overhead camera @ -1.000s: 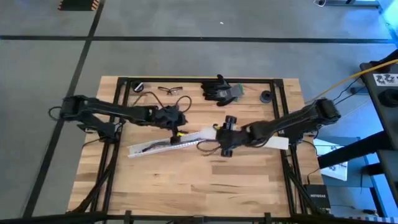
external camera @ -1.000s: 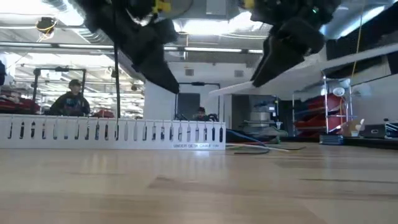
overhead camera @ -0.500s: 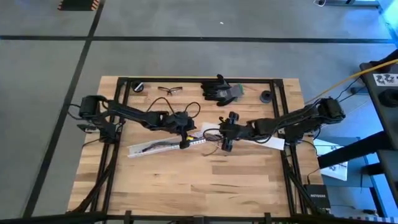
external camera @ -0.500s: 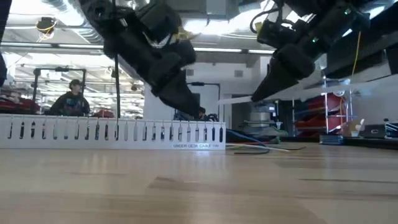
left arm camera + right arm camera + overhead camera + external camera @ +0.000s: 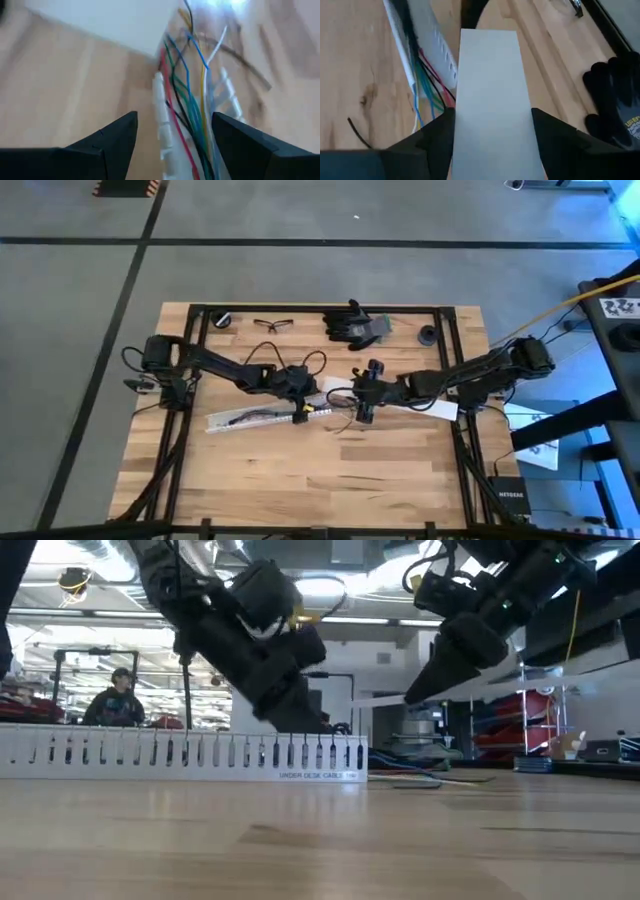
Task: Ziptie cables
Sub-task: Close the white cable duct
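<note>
A white slotted channel [image 5: 250, 417] lies on the table left of centre. The cables [image 5: 187, 95], thin wires of several colours, run along it and splay out past its right end [image 5: 427, 85]. My left gripper [image 5: 172, 145] is open, low over that end [image 5: 299, 404], one finger on each side of the channel and wires. My right gripper [image 5: 363, 400] is just to the right and is shut on a flat white strip [image 5: 490, 75], held above the table [image 5: 380, 697]. My left gripper: whether its fingers touch the channel or the wires, I cannot tell. My right gripper pinches the flat white strip by its two long edges [image 5: 462, 135], fingers across it, coming from the table's right. The strip is lifted clear and slants down toward the channel.
Black gloves [image 5: 355, 325], safety glasses [image 5: 275, 325], a small black disc [image 5: 428, 334] and a roll [image 5: 222, 320] lie along the far edge. A black frame [image 5: 190, 380] borders the table. A person [image 5: 115, 700] sits in the room beyond.
My left gripper has gone toward the table's right and near edges and come down onto the channel's right end. My right gripper has shifted slightly toward the far edge with the white strip, which now lies flatter and lower.
</note>
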Available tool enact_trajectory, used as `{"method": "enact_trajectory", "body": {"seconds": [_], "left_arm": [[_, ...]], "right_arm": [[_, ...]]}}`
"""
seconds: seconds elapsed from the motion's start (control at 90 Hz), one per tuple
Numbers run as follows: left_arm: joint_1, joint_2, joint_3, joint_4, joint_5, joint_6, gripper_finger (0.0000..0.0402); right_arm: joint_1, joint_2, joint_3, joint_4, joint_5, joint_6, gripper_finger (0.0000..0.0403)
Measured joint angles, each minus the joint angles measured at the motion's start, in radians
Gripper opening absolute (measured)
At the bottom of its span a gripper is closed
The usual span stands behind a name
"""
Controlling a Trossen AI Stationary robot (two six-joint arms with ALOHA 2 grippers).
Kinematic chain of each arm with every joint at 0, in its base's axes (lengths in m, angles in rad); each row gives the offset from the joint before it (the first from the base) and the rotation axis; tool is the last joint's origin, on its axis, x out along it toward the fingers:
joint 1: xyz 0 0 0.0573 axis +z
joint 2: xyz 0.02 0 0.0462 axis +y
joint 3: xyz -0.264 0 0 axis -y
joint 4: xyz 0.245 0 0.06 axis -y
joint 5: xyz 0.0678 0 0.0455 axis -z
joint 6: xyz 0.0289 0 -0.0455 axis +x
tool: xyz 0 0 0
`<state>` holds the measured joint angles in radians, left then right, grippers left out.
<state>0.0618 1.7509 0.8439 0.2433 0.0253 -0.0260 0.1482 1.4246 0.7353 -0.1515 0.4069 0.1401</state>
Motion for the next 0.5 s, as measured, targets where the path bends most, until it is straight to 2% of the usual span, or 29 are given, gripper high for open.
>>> {"method": "enact_trajectory", "body": {"seconds": [0.133,0.3,0.5], "left_arm": [[-0.011,-0.043,-0.001,-0.034,0.0,-0.021,0.0241],[-0.051,-0.017,-0.001,-0.025,-0.002,-0.03,0.0241],[-0.075,0.039,0.002,-0.004,-0.092,-0.037,0.0241]], "right_arm": [[0.0,0.0,0.0,-0.007,0.001,-0.006,0.0218],[0.0,0.0,0.0,-0.009,0.001,-0.009,0.0218],[0.001,0.001,0.0,-0.009,0.003,-0.01,0.0218]]}}
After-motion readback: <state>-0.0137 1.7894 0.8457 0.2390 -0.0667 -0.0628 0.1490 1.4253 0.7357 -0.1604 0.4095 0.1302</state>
